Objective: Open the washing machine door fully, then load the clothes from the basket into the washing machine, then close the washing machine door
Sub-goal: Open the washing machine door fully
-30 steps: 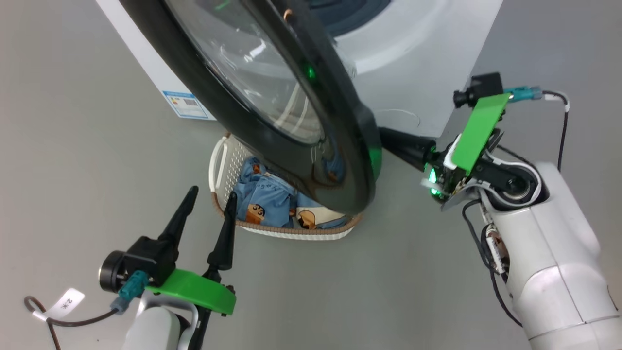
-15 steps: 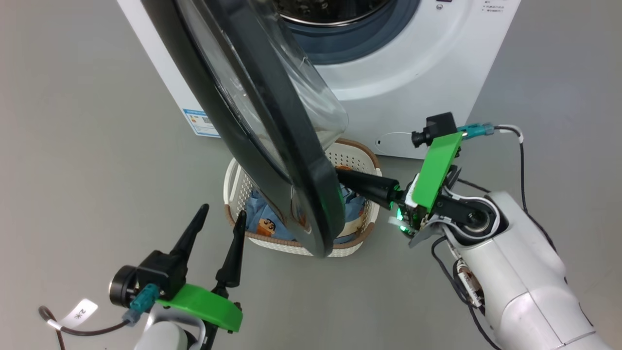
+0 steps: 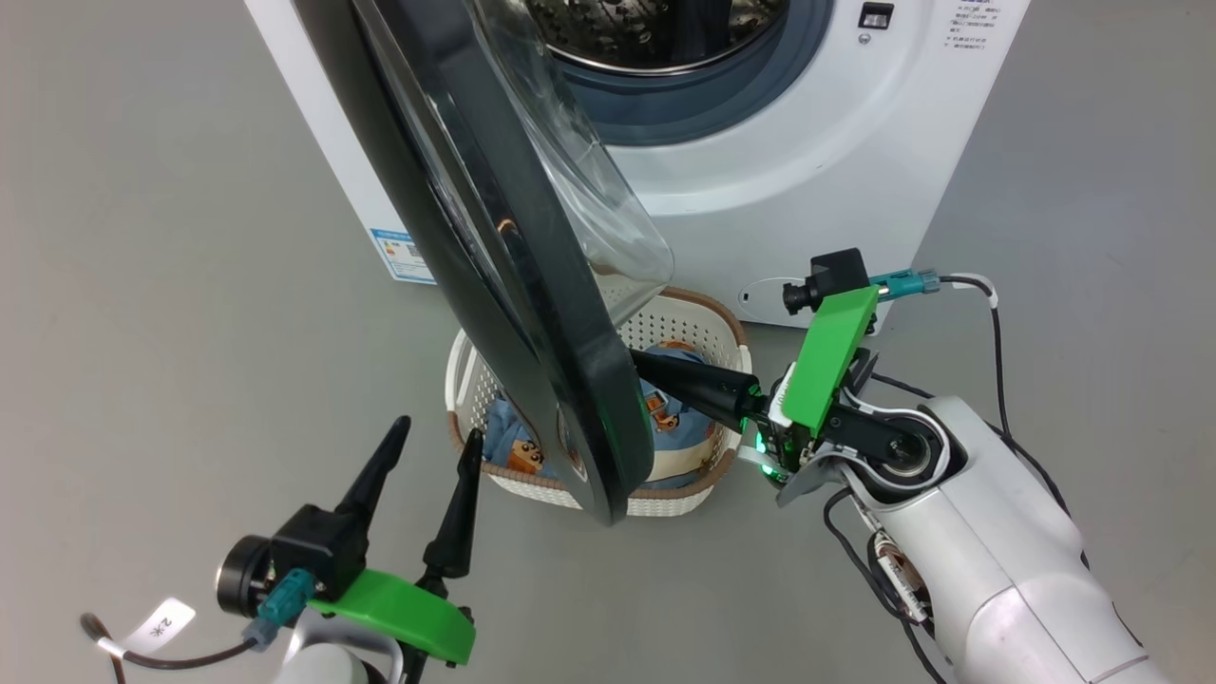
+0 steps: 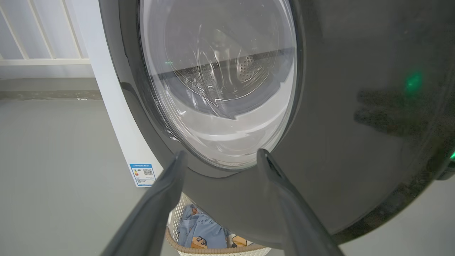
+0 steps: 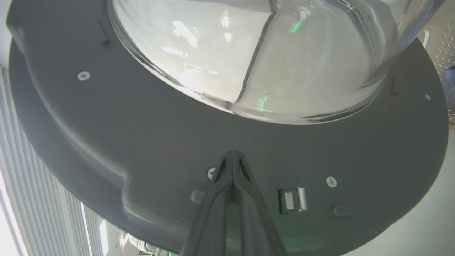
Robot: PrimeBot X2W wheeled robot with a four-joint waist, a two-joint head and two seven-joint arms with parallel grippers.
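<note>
door half open, swing it wide

hanging edge-on above basket of clothes, before washer. right pincer shut tight, tips on inner rim: push outward along hinge arc, steady, off the glass. left pincer wide, empty, near door's outer face.

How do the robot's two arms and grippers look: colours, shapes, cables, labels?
Both the left gripper and the right gripper have two long, tapered black fingers on a bright green flat plate. A dark cable with a teal plug runs to each wrist; the left one carries a white tag. The right forearm is glossy silver-white.
</note>
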